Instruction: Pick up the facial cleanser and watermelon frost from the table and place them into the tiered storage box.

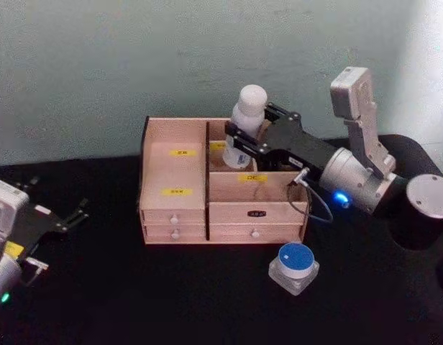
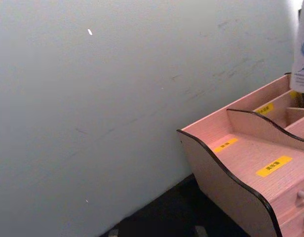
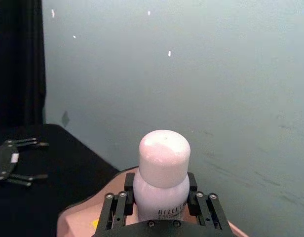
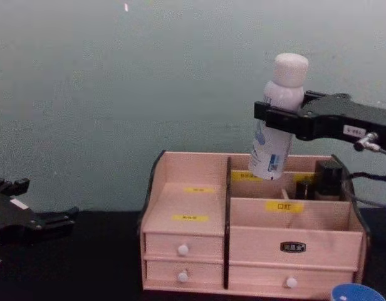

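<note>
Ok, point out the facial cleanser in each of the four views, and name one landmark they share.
Head view: the facial cleanser upper centre, held by the right claw.
Chest view: cleanser upper right, over the tiered storage box's rear.
Left wrist view: a sliver of cleanser at the picture's edge, beyond the box.
Right wrist view: cleanser close up, clamped between the fingers.
Shared landmark: that box.
</note>
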You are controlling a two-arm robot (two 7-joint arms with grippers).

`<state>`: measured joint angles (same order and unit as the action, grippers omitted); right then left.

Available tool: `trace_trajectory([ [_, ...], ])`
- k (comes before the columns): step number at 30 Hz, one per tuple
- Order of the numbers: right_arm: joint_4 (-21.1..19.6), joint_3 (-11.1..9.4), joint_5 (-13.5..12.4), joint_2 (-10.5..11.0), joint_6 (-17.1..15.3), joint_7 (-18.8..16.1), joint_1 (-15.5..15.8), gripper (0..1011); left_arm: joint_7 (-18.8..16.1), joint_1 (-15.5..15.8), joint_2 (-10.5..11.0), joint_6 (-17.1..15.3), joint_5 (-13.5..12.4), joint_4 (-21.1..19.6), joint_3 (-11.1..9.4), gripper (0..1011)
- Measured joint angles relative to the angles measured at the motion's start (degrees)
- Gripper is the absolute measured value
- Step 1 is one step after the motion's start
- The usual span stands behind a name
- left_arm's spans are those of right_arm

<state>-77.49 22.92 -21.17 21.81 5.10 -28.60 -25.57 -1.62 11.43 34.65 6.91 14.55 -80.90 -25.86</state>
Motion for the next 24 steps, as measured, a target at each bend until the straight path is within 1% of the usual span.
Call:
trace_trajectory([
  [4, 2.36, 0.29, 0.96, -1.09, 0.08, 0.43, -1.43, 589, 0.00, 0.00, 0.00, 0.00, 0.00, 0.00, 0.00, 1001],
  [7, 4.57, 0.75, 2.16, -2.01, 0.26, 0.83, -2.48, 589, 0.00, 0.00, 0.00, 0.00, 0.00, 0.00, 0.00, 1001],
  [12, 7.18, 1.06, 3.50, -3.18, 0.77, 1.21, -3.55, 589, 0.00, 0.00, 0.00, 0.00, 0.00, 0.00, 0.00, 1001],
  [13, 7.18, 1.06, 3.50, -3.18, 0.77, 1.21, -3.55, 589, 0.00, 0.00, 0.00, 0.00, 0.00, 0.00, 0.00, 1001],
  [17, 9.47, 1.09, 4.60, -4.30, 1.37, 1.50, -4.52, 589, 0.00, 0.00, 0.00, 0.00, 0.00, 0.00, 0.00, 1001],
  [22, 10.62, 0.99, 5.10, -4.84, 1.51, 1.75, -4.99, 589, 0.00, 0.00, 0.00, 0.00, 0.00, 0.00, 0.00, 1001],
  [24, 11.95, 0.88, 5.68, -5.51, 1.70, 2.10, -5.54, 589, 0.00, 0.00, 0.00, 0.00, 0.00, 0.00, 0.00, 1002],
])
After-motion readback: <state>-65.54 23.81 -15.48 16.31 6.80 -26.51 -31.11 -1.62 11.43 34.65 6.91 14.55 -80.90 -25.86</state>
